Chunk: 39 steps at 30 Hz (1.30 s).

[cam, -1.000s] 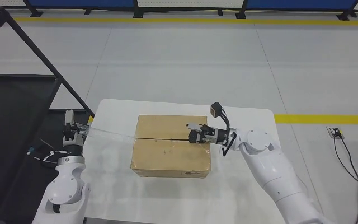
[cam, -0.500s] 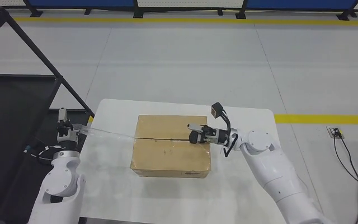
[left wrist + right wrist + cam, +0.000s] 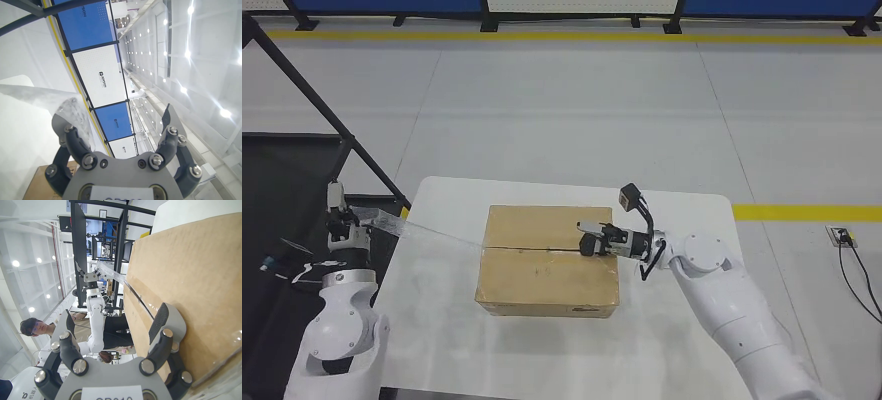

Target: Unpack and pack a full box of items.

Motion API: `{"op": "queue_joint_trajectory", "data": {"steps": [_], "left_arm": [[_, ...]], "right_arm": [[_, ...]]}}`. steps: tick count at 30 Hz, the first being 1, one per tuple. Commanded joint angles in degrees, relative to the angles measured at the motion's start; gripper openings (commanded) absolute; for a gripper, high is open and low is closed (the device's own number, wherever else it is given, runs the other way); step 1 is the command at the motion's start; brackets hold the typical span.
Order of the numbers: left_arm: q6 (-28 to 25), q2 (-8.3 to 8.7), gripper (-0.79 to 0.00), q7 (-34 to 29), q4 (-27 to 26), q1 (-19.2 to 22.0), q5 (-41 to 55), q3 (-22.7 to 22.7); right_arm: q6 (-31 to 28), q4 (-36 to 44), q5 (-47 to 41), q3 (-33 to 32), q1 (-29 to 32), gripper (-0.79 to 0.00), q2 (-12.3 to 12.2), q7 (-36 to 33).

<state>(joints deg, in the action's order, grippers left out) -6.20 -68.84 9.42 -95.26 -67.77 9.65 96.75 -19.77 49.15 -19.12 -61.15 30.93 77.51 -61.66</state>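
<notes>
White table (image 3: 432, 330) — box (image 3: 547, 270), tape strip (image 3: 432, 232)

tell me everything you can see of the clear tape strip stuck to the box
The clear tape strip is a long, thin, transparent plastic band, crinkled at its free end. It stretches taut through the air from the left end of the seam on top of the cardboard box out to the left gripper. There its end clings to one of the open fingers; the other finger stands clear of it.
</notes>
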Motion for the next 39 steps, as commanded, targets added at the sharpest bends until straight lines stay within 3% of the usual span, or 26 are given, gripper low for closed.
{"op": "queue_joint_trajectory", "data": {"steps": [1, 11, 18, 27, 39], "left_arm": [[0.14, -0.07, 0.000, 0.07, -0.95, -0.02, -1.11, -0.39], [0.44, -0.45, 0.000, 1.30, -8.23, -0.78, -8.13, -2.74], [2.92, -0.86, 0.000, 1.78, -12.51, 0.25, -15.08, -6.81], [7.05, -1.67, 0.000, 0.76, -12.78, 3.98, -21.82, -14.18], [8.61, -2.89, 0.000, -0.67, -12.38, 5.60, -29.27, -22.94]], "right_arm": [[-1.25, 0.41, -0.61, -0.58, 0.41, 0.000, -0.17, -0.16], [-4.75, 5.30, -2.68, -5.98, 4.84, 0.000, -2.16, -1.14], [-5.24, 9.73, -3.83, -10.18, 8.99, 0.000, -3.73, -1.45], [-5.31, 11.45, -5.28, -13.33, 11.80, 0.000, -4.98, -2.48], [-5.28, 11.33, -6.64, -14.90, 12.48, 0.000, -5.95, -3.58]]}}
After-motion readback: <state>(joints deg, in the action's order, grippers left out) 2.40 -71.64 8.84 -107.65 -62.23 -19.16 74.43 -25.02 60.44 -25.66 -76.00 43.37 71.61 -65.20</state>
